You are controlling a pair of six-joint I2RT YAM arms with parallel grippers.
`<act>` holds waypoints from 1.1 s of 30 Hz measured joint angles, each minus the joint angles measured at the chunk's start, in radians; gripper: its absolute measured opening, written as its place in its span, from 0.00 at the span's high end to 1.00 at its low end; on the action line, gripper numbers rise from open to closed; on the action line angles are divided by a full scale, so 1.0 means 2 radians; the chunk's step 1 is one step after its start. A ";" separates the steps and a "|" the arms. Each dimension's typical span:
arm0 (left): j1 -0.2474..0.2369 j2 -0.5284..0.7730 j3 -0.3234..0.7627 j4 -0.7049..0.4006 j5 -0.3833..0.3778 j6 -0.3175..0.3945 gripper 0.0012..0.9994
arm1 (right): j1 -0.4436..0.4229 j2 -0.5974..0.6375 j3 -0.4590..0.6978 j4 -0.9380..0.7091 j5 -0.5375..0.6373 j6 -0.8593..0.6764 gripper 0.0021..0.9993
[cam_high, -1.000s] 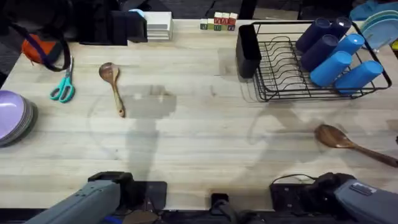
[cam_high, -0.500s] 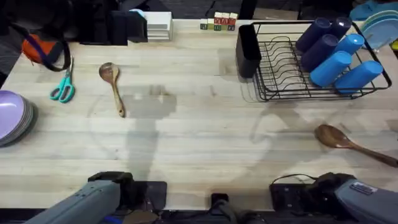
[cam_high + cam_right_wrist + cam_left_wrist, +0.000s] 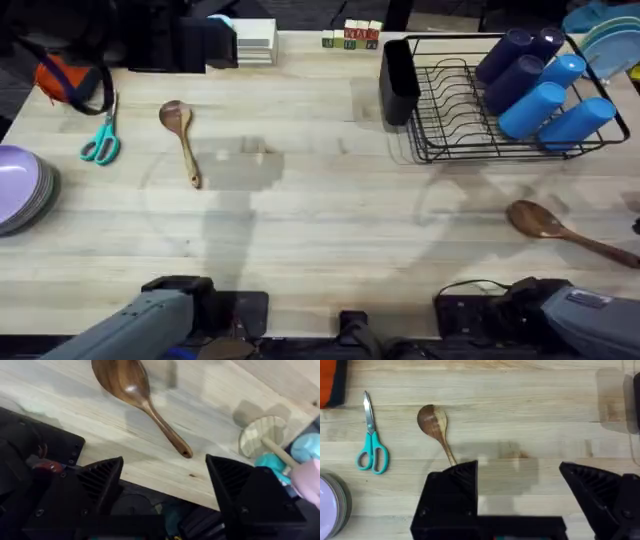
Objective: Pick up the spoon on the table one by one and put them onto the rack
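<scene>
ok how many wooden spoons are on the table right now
2. The light tan spoon lies on the table's left side, right of the scissors. The darker brown spoon lies at the right edge, in front of the rack. None appears hidden.

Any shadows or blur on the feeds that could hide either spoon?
Overhead: soft arm shadows darken the table mid-board, next to the light spoon but off it. Left wrist: a shadow patch lies beside that spoon's handle. Right wrist: the dark spoon is clear; the far background is blurred.
</scene>
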 joint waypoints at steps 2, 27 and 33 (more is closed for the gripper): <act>0.000 0.000 0.000 0.000 0.000 0.000 0.01 | 0.000 0.012 0.000 0.004 0.000 -0.003 0.01; 0.000 0.000 0.000 0.003 0.000 0.000 0.01 | 0.002 0.037 -0.102 0.110 0.016 -0.007 0.01; 0.000 0.000 0.000 0.006 0.000 0.000 0.01 | 0.003 0.037 -0.146 0.162 0.017 -0.007 0.01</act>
